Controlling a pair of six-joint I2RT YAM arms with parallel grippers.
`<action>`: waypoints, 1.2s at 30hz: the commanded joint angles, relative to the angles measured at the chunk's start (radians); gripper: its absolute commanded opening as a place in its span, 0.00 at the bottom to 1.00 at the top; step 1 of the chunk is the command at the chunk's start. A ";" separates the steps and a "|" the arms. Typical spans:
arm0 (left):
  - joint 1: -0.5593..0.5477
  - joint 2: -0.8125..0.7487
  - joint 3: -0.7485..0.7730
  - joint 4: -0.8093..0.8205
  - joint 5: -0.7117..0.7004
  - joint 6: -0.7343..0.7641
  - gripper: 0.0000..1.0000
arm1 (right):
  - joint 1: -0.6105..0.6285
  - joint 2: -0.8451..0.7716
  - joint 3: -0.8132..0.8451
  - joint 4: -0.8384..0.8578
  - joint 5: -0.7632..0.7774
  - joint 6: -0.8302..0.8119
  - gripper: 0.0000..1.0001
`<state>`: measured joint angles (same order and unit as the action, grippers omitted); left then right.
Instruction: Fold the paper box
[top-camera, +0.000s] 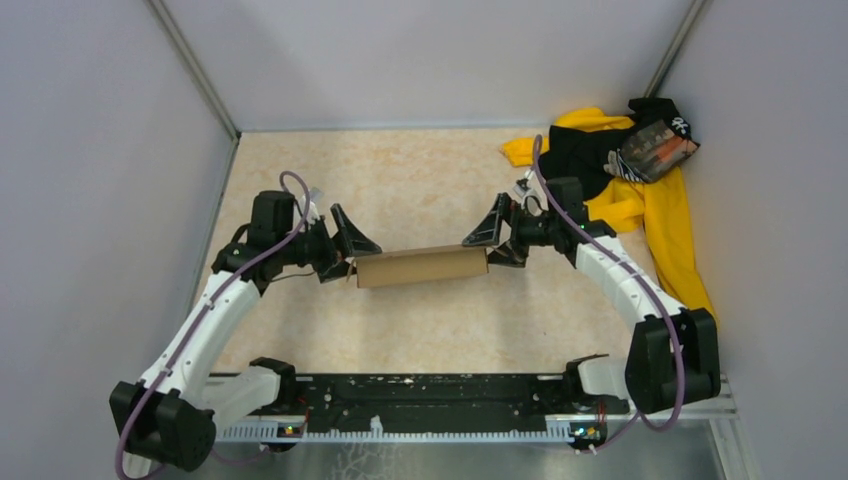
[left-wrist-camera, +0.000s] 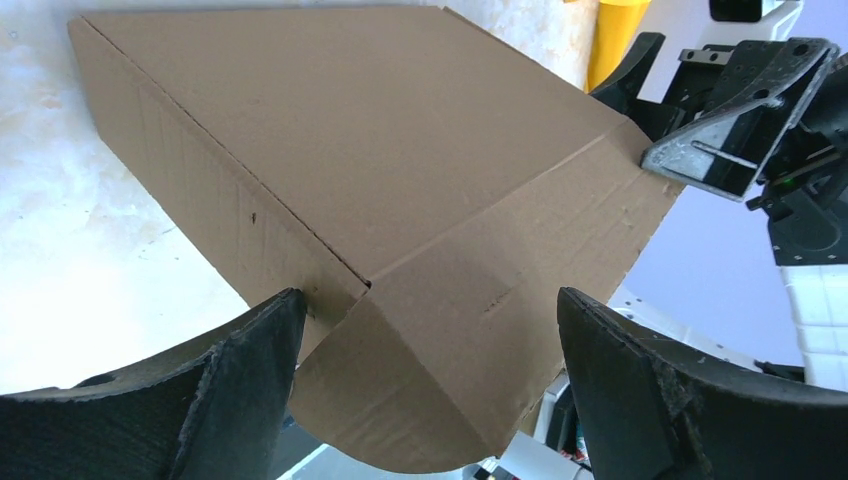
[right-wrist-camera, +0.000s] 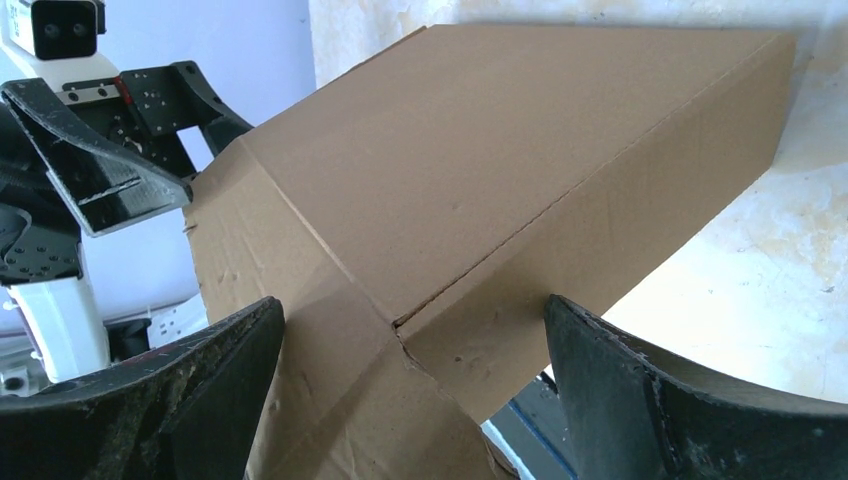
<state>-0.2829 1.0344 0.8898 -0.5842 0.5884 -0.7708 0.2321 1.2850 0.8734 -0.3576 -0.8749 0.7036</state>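
Note:
The paper box (top-camera: 420, 266) is plain brown cardboard, standing upright crosswise in the middle of the table. My left gripper (top-camera: 350, 250) is at its left end and my right gripper (top-camera: 492, 240) at its right end, facing each other. In the left wrist view the box (left-wrist-camera: 380, 180) reaches in between the wide-open left gripper (left-wrist-camera: 430, 340), a rounded end flap hanging down between the fingers. The right wrist view shows the other end of the box (right-wrist-camera: 500, 170) inside the open right gripper (right-wrist-camera: 415, 345), with a creased flap there too. Neither pair of jaws clamps the cardboard.
A yellow-and-black cloth pile (top-camera: 630, 170) lies at the back right corner, just behind the right arm. Grey walls close in the table on the left, back and right. A black rail (top-camera: 430, 395) with the arm bases runs along the near edge.

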 joint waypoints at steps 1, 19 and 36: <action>-0.022 -0.028 0.046 0.125 0.196 -0.130 0.99 | 0.039 -0.073 0.052 0.042 -0.184 0.097 0.99; -0.016 0.024 0.003 0.171 0.218 -0.195 0.99 | 0.036 -0.020 0.096 0.017 -0.168 0.107 0.99; 0.130 0.142 0.021 0.218 0.299 -0.163 0.99 | -0.003 0.147 0.212 -0.023 -0.187 0.027 0.99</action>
<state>-0.1528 1.1450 0.8700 -0.4629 0.7734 -0.9234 0.2062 1.4105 1.0058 -0.3985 -0.8452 0.7155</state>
